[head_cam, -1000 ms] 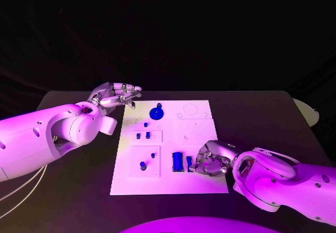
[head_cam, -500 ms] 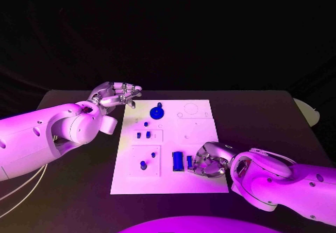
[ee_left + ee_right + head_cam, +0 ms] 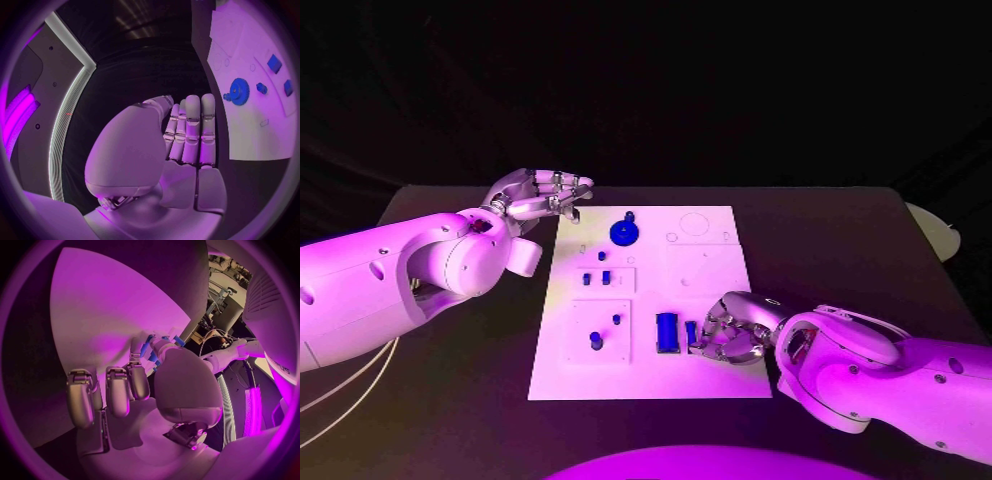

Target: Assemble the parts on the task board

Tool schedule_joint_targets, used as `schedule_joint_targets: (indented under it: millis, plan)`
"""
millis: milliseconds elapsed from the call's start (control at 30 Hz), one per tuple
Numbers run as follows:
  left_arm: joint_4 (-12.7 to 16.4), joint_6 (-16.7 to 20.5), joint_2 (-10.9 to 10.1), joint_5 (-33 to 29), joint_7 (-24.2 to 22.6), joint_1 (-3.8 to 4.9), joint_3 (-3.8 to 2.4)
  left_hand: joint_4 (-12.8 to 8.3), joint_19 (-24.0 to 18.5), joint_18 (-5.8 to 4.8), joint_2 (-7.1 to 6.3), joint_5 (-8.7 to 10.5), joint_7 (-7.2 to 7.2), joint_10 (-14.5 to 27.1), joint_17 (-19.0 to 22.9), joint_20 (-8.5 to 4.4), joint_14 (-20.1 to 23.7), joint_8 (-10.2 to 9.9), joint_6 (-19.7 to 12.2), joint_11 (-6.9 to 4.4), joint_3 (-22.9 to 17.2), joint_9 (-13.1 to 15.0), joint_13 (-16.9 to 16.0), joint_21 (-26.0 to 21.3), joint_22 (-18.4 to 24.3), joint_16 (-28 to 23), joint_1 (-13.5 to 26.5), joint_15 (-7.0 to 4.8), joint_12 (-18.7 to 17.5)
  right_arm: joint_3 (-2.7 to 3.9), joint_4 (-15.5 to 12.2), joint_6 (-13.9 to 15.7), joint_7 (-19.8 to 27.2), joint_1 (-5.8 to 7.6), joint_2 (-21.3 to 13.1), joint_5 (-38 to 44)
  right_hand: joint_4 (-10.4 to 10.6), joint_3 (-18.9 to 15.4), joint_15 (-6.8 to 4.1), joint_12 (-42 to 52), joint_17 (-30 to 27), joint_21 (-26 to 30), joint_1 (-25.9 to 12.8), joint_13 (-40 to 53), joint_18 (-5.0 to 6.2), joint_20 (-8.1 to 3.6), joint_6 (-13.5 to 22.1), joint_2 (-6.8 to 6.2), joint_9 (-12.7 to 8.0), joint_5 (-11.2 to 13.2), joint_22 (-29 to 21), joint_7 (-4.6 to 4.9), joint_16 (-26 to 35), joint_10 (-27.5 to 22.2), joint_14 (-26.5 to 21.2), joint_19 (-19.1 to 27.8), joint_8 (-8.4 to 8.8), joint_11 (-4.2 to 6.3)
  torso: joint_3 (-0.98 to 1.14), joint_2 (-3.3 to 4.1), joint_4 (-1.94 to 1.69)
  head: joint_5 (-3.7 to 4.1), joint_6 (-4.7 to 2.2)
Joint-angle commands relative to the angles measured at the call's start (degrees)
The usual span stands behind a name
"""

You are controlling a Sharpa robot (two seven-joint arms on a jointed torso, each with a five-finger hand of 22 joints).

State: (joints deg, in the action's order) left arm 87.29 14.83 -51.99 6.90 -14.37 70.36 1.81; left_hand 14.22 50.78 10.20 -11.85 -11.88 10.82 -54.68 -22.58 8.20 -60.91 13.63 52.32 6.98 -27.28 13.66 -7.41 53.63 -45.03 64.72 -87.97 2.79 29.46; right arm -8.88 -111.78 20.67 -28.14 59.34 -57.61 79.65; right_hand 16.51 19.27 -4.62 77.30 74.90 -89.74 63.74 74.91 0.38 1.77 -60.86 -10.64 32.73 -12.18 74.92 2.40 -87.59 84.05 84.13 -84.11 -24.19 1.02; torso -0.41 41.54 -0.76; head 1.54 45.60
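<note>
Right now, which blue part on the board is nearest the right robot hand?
The narrow blue bar, at the right robot hand's fingertips. The wider blue block lies beside it, farther off; the blue gear sits at the far end.

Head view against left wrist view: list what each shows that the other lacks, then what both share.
Head view alone: the right hand low over the near right part of the task board, beside two upright blue blocks, plus small blue pieces in the board's left recesses.
Left wrist view alone: the left hand's palm side, fingers straight and side by side, holding nothing.
Both: the left hand off the board's far left corner, and the blue gear on the white board.
</note>
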Motion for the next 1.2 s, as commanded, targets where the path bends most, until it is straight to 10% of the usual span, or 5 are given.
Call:
schedule_joint_targets:
  millis: [33,400,600,767,1200]
  plan:
    - [0.1,-0.9,0.1,0.2,-0.3,0.02,-0.03,-0.1,0.4,0.33,-0.05,0.24,0.09,0.3,0.1,0.12,-0.3,0.0,-0.5,-0.05,-0.3,0.1,-0.1,-0.3,0.1,-0.3,0.7,-0.01,0.3,-0.09,-0.2,-0.3,0.4,-0.16,-0.2,0.9,0.1,-0.2,-0.25,0.2,9.9,-0.3,0.2,8.9,-0.38,-0.29,-0.2,0.29,0.2,0.2,15.1,0.31,-0.1,1.8,4.8,-5.9,0.37,0.41,0.00,-0.05,0.04,0.02,-0.08]
    - [0.1,-1.0,0.0,0.1,-0.8,-0.21,0.14,-0.1,0.4,0.33,-0.15,0.26,0.10,0.4,0.1,0.15,-0.2,0.0,-0.5,-0.02,-0.3,0.1,-0.1,-0.4,0.1,-0.4,0.9,0.02,0.3,0.00,0.2,7.0,13.0,2.27,-2.4,-9.8,0.0,-1.9,0.68,-5.2,7.2,0.9,2.0,6.3,-0.11,0.32,3.4,-0.10,-0.7,-1.0,14.7,1.81,1.2,-0.5,4.2,-5.4,2.59,-0.81,-0.18,-0.37,-0.04,0.42,-1.07]
    - [-0.4,-1.3,0.4,-2.1,-2.7,-0.55,0.46,0.4,0.2,0.29,-0.59,0.33,0.06,0.6,0.2,0.29,0.1,0.0,-0.8,0.04,0.0,0.1,0.0,-0.8,0.3,-0.6,2.1,0.16,0.3,0.04,6.2,10.0,28.7,6.31,-2.1,-29.6,-0.5,-2.3,1.72,-19.4,-1.1,13.5,7.8,-1.0,2.56,1.40,6.2,0.33,-1.1,-1.1,10.7,3.23,6.2,-7.1,1.8,0.0,4.22,-2.07,-0.64,-1.22,-0.24,1.05,-2.41]
    - [-1.7,-1.0,1.1,-5.4,-4.5,-0.86,0.72,0.8,-1.3,0.23,-1.07,0.35,-0.09,0.5,1.1,0.58,2.7,0.0,-1.2,-0.01,0.4,0.1,0.0,-2.7,1.2,-3.1,3.0,0.32,0.4,0.10,13.0,8.9,37.9,8.43,0.4,-44.4,-0.9,-0.6,3.63,-46.9,-29.7,53.3,13.2,-17.8,9.18,3.12,10.6,0.91,-1.8,-0.3,-4.9,5.54,30.0,-21.5,-10.7,18.0,6.59,-4.22,-1.11,-2.26,-0.09,1.44,-4.38]
    - [-10.8,1.2,6.2,-12.8,-9.9,-2.28,0.86,1.6,-10.3,0.17,-1.76,0.45,-1.06,-3.8,10.7,7.85,9.1,1.2,-4.1,1.81,-1.9,1.3,3.8,-31.9,20.5,-35.5,4.1,3.95,-13.9,1.23,36.6,2.1,50.7,9.59,13.9,-66.2,-1.9,7.4,10.26,-70.1,-49.4,82.3,17.1,-50.8,10.10,9.79,12.3,0.81,-6.3,2.9,-31.1,9.04,66.4,-23.9,-27.0,28.2,11.86,-9.03,-1.22,-4.69,0.15,1.39,-9.82]
